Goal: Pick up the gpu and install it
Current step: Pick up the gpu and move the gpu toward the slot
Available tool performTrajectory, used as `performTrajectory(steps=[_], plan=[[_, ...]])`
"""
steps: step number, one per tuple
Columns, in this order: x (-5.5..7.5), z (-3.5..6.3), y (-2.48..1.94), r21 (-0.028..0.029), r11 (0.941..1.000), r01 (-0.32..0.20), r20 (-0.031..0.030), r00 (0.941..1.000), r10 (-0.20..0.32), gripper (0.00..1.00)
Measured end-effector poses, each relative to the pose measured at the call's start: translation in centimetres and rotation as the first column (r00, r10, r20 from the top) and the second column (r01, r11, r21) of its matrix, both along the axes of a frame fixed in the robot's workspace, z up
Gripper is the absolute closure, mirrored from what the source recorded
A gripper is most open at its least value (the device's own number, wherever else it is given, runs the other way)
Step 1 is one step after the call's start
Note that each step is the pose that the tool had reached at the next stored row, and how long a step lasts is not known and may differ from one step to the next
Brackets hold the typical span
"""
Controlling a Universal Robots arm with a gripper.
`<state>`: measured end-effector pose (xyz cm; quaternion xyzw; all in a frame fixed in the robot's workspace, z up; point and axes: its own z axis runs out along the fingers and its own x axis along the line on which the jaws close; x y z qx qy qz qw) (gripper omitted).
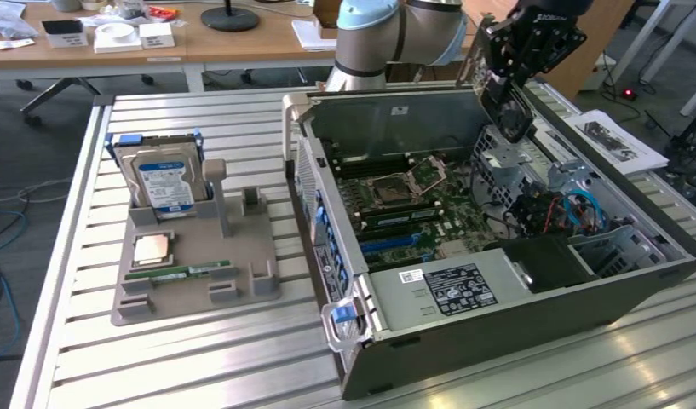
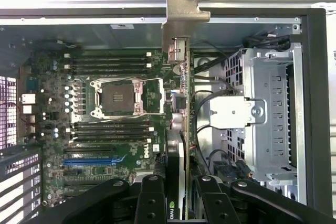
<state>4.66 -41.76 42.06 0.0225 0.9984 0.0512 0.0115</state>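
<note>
Alignment is counting most: the black hand (image 2: 178, 203) is pinching the thin green gpu card (image 2: 179, 103) above the open grey computer case (image 1: 530, 315), at the exterior view's right. It is sitting crosswise to the long blue slot (image 2: 89, 162).

surface: slatted metal table (image 1: 211, 358) | exterior view's left: grey parts holder (image 1: 188, 251) stands on the slats | exterior view's right: open computer case (image 1: 530, 332) lies on its side | far right edge: printed sheet (image 1: 615, 141)
</note>
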Motion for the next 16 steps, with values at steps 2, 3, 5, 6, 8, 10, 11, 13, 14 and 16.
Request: performTrajectory(steps=[2, 3, 5, 6, 8, 10, 11, 13, 14, 16], plan=[[0.0, 0.0, 0.0, 0.0001, 1.0, 0.0, 0.0, 1.0, 0.0, 0.73], [0.1, 0.0, -0.01, 0.0001, 1.0, 0.0, 0.0, 1.0, 0.0, 0.73], [0.5, 0.0, -0.01, 0.0001, 1.0, 0.0, 0.0, 1.0, 0.0, 0.73], [0.7, 0.0, -0.02, 0.0, 1.0, 0.0, -0.0002, 1.0, 0.0, 0.73], [0.9, 0.0, -0.09, 0.0, 1.0, 0.0, -0.0004, 1.0, 0.0, 0.73], [1.1, 0.0, -0.2, 0.0001, 1.0, 0.0, -0.0005, 1.0, 0.0, 0.73], [1.2, 0.0, -0.26, 0.0001, 1.0, 0.0, -0.0005, 1.0, 0.0, 0.73], [1.2, -0.01, -0.41, 0.0002, 1.0, 0.0, -0.0005, 1.0, 0.0, 0.73], [1.3, 0.0, -0.54, 0.0001, 1.0, 0.0, -0.0005, 1.0, 0.0, 0.73], [1.3, 0.0, -0.79, 0.0001, 1.0, 0.0, -0.0005, 1.0, 0.0, 0.73]])
